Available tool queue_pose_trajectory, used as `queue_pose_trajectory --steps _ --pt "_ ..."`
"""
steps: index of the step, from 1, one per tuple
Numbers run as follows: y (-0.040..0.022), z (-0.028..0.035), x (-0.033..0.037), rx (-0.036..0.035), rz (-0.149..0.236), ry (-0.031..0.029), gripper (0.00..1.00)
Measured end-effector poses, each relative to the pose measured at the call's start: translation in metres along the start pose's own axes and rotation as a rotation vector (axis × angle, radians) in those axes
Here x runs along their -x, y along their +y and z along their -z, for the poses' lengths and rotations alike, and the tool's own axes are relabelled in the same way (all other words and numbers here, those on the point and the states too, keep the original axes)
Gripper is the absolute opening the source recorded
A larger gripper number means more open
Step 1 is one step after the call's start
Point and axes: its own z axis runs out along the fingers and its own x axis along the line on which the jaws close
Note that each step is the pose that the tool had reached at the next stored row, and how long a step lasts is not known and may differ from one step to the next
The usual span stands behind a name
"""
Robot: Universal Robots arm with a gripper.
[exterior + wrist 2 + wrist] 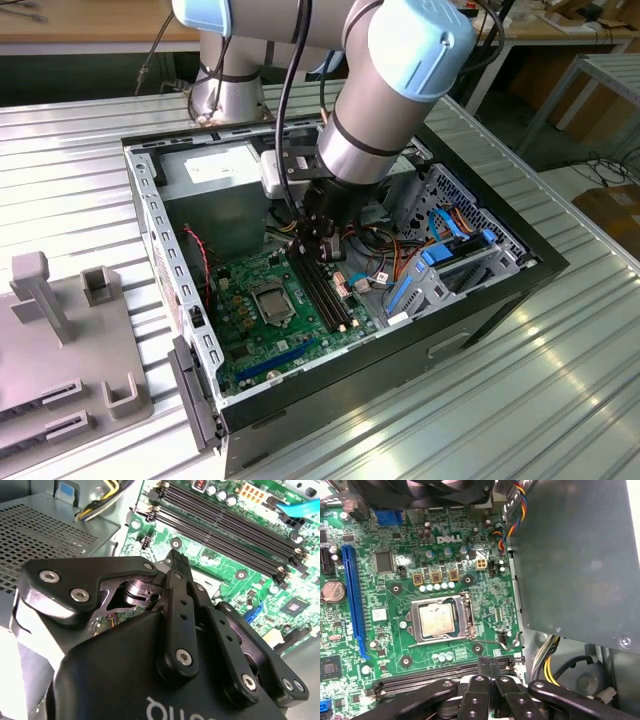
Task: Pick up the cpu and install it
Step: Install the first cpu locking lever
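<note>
The arm (390, 90) reaches down into an open computer case (480, 300) that sits on a ribbed metal table (560, 400). At the bottom of the case lies a green board (250, 320). In the first wrist view the board (395, 600) fills much of the picture, and the cpu (436, 619) lies flat in the middle of it, inside its metal socket frame (468, 615). The cpu's top looks pale and shiny. In the exterior view the cpu (274, 301) is a tiny square near the middle of the board, on the exterior view's left of the long black slots (322, 290). The tool (322, 240) hangs over those slots, near the cpu but not touching it. In the first wrist view the tool (488, 663) has its two black fingers (482, 666) pressed together with nothing between them, and the tips sit over the black slots (420, 677), just beside the socket. In the second wrist view the tool (176, 559) looks the same, with its tips together above the board (220, 550) and the slots (235, 527) running past it. A long blue slot (351, 600) runs along one side of the board. Some coloured wires (385, 265) lie in the case close to the tool. A grey stand (60, 340) with little posts sits on the table on the exterior view's left of the case.
</note>
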Motion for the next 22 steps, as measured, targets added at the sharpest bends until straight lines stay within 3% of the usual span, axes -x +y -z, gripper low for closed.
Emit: queue_pose_trajectory --steps 8,16,22 --pt "-0.0010 -0.0012 0.0109 0.0012 0.006 0.0011 0.13" --pt "0.0003 -0.0029 0.0231 0.0063 0.047 0.0053 0.13" --pt "0.0009 -0.0032 0.0248 0.0076 0.057 0.0064 0.13"
